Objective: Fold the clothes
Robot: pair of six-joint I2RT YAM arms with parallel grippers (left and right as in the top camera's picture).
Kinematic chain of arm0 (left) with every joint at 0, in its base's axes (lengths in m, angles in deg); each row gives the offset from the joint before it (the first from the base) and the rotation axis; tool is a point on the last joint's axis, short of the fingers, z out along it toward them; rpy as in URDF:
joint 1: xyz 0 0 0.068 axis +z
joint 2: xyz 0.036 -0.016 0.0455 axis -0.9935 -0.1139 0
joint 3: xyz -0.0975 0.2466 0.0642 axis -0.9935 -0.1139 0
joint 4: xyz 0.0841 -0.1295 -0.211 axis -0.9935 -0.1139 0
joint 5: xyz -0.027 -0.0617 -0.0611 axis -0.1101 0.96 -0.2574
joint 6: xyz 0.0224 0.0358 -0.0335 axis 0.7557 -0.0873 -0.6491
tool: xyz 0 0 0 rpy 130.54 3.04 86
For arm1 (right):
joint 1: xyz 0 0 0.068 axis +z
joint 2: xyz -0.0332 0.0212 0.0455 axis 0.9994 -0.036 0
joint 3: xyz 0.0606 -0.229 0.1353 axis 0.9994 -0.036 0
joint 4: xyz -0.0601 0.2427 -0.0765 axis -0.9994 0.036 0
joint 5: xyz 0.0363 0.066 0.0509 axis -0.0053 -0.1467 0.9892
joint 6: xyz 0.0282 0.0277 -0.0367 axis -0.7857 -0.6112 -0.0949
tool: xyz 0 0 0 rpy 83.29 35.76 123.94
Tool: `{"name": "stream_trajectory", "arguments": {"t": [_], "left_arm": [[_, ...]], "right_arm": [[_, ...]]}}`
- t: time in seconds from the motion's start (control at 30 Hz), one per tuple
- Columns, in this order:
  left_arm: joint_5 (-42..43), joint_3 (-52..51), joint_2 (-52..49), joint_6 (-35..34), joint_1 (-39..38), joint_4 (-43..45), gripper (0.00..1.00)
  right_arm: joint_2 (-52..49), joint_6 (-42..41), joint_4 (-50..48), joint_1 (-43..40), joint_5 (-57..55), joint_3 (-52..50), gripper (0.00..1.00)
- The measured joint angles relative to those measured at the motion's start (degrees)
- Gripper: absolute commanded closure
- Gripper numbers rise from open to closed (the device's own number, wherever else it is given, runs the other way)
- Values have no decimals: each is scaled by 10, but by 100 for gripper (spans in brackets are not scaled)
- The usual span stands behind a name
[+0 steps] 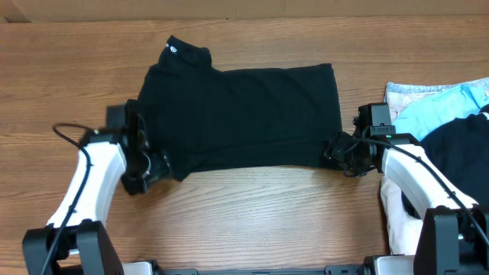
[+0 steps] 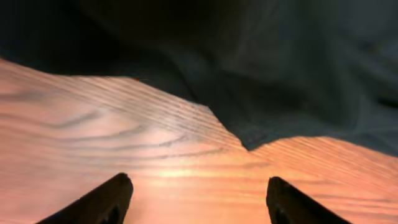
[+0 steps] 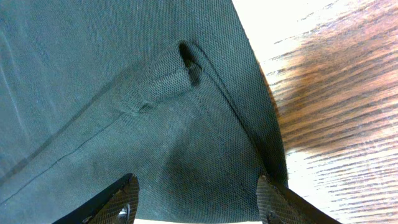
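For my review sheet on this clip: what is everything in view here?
T-shirt: one, black, flat mid-table
neck label: one, white, T-shirt's far-left corner
blue garment: one, light blue, pile at right edge
white cloth: one, white, same pile
dark garment: one, black, same pile
table: one, brown wood
left gripper: one, black, open, over bare wood by T-shirt's near-left corner
right gripper: one, black, open, over T-shirt's near-right corner
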Motion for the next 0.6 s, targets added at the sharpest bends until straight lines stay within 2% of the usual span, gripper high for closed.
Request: {"name": "stream_trajectory", "arguments": {"t": [0.17,0.27,0.5,0.6], "left_arm": [[36,-72,0,4,0,59,23],[48,-87,0,5,0,83,25],[61,-89,0,6,0,130,40],[61,-89,0,6,0,145,51]], "right_arm": [[0,0,5,0,0,0,35],[0,0,9,0,0,0,34],[0,0,16,0,0,0,32],[0,0,18,0,0,0,31]]}}
